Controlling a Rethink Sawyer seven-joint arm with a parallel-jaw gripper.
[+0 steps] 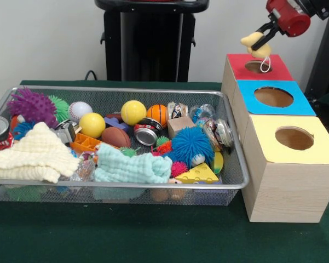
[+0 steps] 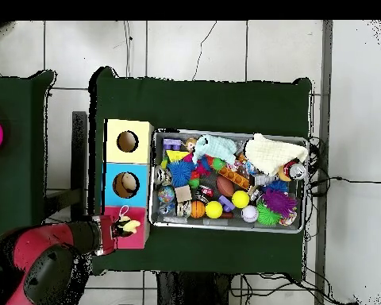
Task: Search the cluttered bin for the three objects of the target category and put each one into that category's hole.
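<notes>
In the front view I have the gripper (image 1: pixel 264 34) at the upper right of the frame, jaws closed on a small yellow plush toy (image 1: pixel 257 44) that hangs just above the red-topped box's hole (image 1: pixel 256 66), a thin white loop (image 1: pixel 265 64) dangling from it toward the opening. To do this well I would centre the toy over the hole and lower before letting go, so that the loop does not catch the rim. Its long axis runs slantwise, upper left to lower right. In the overhead view the toy (image 2: pixel 128 226) sits over the red box (image 2: pixel 136 237) at lower left, lying roughly across the frame; the bin (image 2: pixel 155 184) lies to its right.
</notes>
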